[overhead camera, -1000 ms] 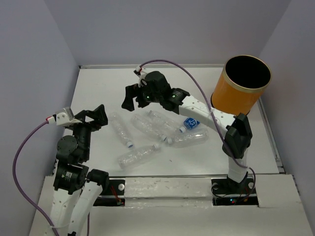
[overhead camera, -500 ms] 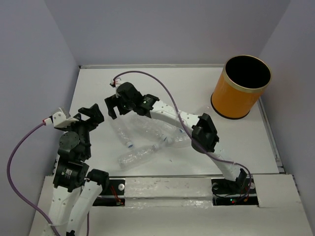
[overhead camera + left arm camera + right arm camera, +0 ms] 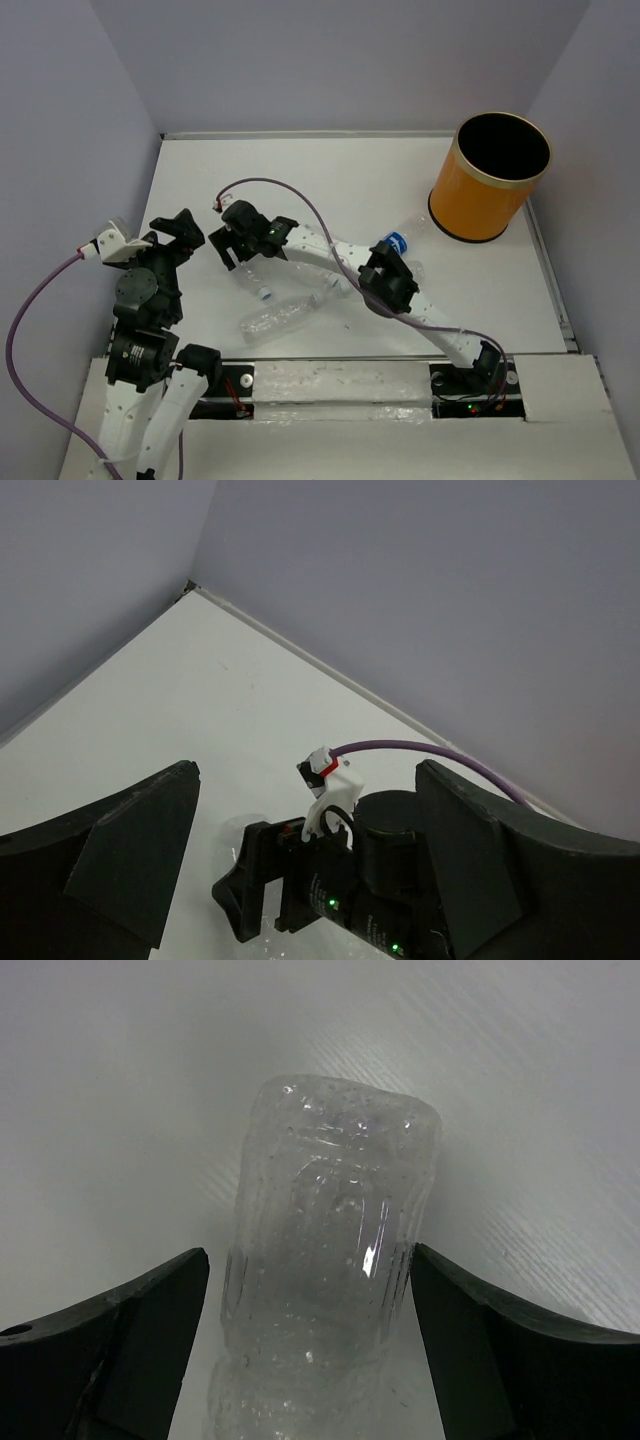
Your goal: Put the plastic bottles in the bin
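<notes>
Several clear crinkled plastic bottles lie in a loose cluster mid-table. One with a white cap [image 3: 252, 280] is leftmost, one [image 3: 273, 317] lies in front, and one with a blue patch [image 3: 400, 237] lies toward the orange-yellow bin [image 3: 485, 195] at the back right. My right gripper [image 3: 233, 257] reaches far left and is open, its jaws straddling the base end of the leftmost bottle [image 3: 335, 1250], with the fingers [image 3: 150, 1310] close on either side. My left gripper [image 3: 172, 232] is open and empty, held above the table's left side, facing the right gripper's wrist [image 3: 340, 880].
The right arm [image 3: 385, 280] lies across the bottle cluster and hides parts of it. Grey walls close in on the left, back and right. A purple cable [image 3: 300, 205] loops above the right arm.
My right arm has swung from the table's middle to the left and come down over the leftmost bottle. The left gripper has shifted slightly left.
</notes>
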